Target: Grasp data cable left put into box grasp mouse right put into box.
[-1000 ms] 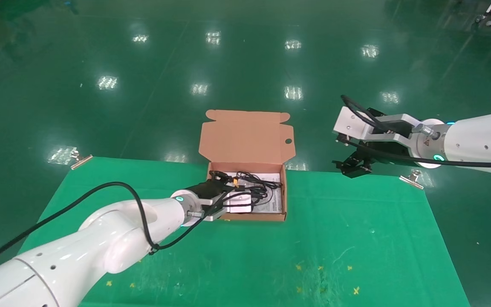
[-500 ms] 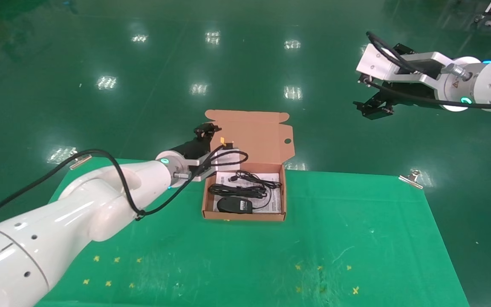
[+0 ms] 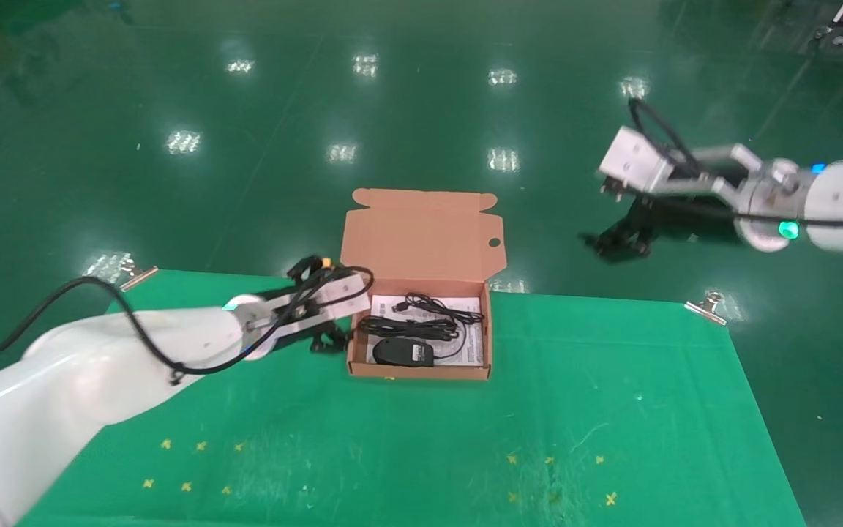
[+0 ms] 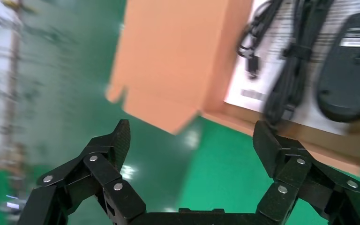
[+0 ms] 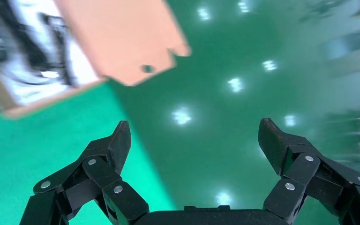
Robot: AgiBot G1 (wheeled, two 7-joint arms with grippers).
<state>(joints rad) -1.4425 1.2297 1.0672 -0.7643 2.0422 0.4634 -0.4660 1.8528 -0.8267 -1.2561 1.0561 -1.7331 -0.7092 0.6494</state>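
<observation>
The salmon-orange box (image 3: pixel 421 373) stands open on the green mat, lid up at the back. The black mouse (image 3: pixel 402 352) lies in its front part on the white leaflet. The data cable (image 3: pixel 410 327) lies behind it as a narrow bundle, with thin cord loops farther back. My left gripper (image 3: pixel 328 341) is open and empty, well above the mat just outside the box's left wall. In the left wrist view the gripper (image 4: pixel 192 140) faces the box (image 4: pixel 168 56), mouse (image 4: pixel 351 79) and cable (image 4: pixel 286 61). My right gripper (image 3: pixel 615 245) is open and empty, beyond the table's far right; the right wrist view shows it (image 5: pixel 194 140) over the floor.
The green mat (image 3: pixel 421 439) covers the table, held by metal clips at the far left (image 3: pixel 136 274) and far right (image 3: pixel 707 306) corners. Shiny green floor lies beyond. The box lid (image 5: pixel 117 37) with its round hole shows in the right wrist view.
My left gripper left the inside of the box, rose, then came down outside its left wall, uncovering the mouse. My right gripper rose a little beyond the table.
</observation>
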